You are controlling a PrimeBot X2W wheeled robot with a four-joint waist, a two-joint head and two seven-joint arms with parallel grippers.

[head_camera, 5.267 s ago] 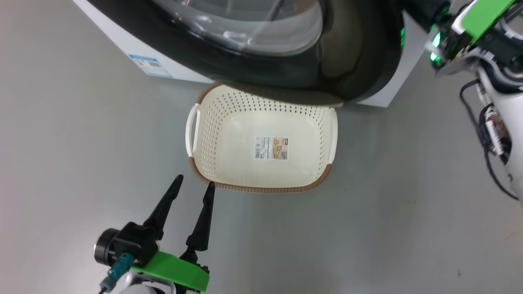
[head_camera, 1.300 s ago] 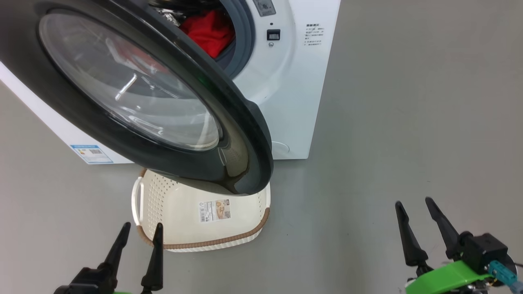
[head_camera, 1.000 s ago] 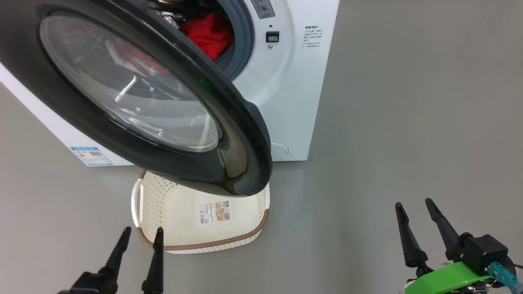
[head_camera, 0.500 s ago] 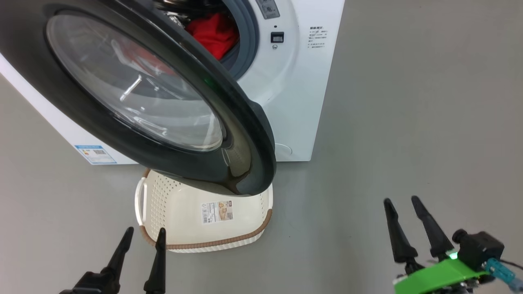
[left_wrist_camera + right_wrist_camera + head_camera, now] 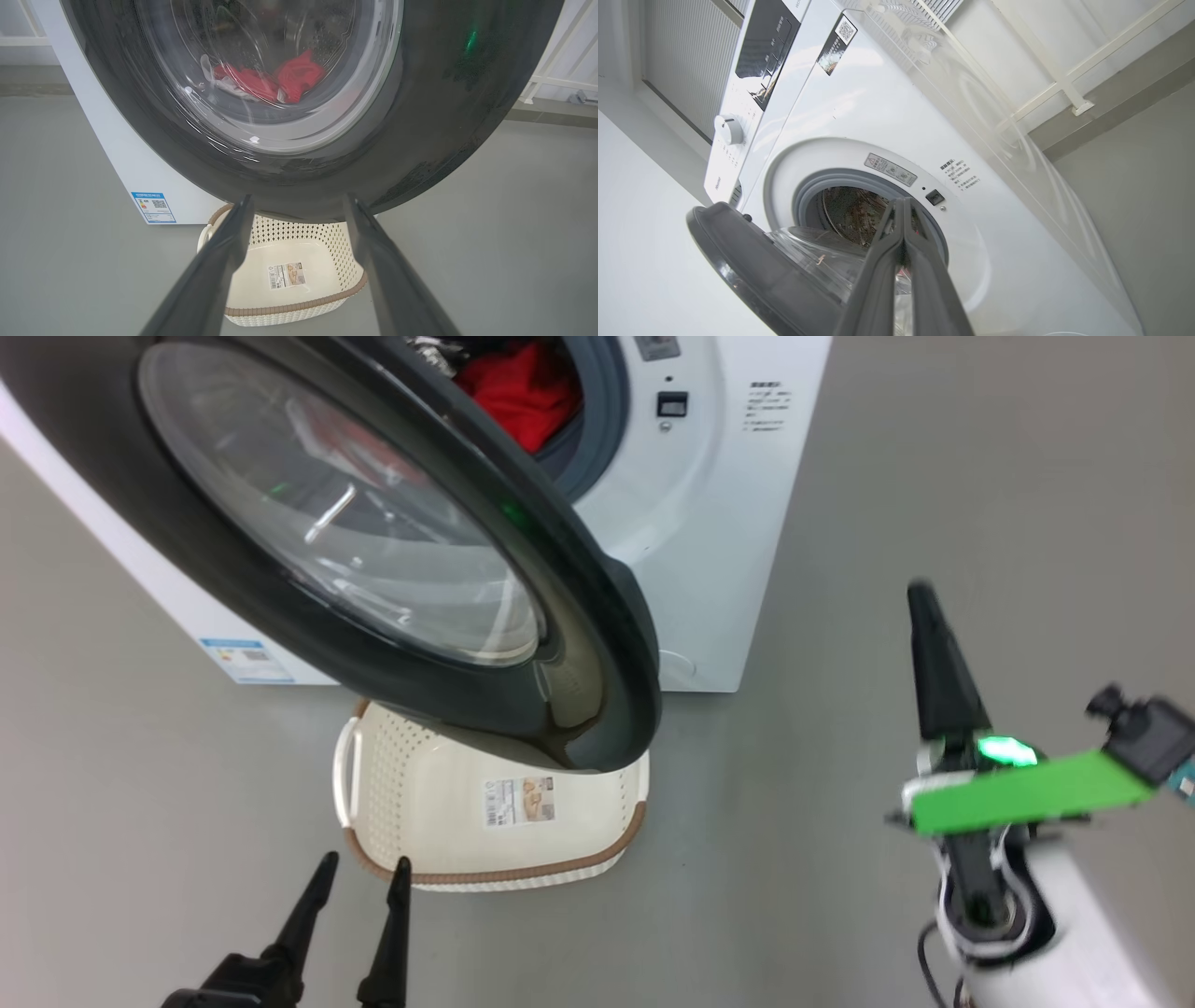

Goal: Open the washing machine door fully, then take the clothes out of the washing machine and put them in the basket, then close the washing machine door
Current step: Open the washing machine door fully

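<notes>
The washing machine (image 5: 709, 523) is a white box at the top of the head view. Its door (image 5: 569, 616), black-rimmed with a glass bowl (image 5: 345, 513), stands partly open and hangs over the basket (image 5: 560, 873). Red clothes (image 5: 518, 397) lie in the drum and show through the glass (image 5: 294, 77). The cream basket (image 5: 289, 308) sits on the floor under the door with nothing in it. My left gripper (image 5: 359, 877) is open, held in front of the door, higher than the basket. My right gripper (image 5: 924, 597) is shut on nothing, raised to the right of the machine, its fingers (image 5: 901, 205) pointing at the drum opening (image 5: 850, 214).
Grey floor (image 5: 934, 476) spreads to the right of the machine and around the basket. A blue energy label (image 5: 245, 658) is stuck on the machine's lower left front. A white rail and wall (image 5: 1064, 79) stand behind the machine.
My right gripper has shut and moved from low right toward the machine's right side. The head view has shifted slightly; door, basket and left gripper hold their places.
</notes>
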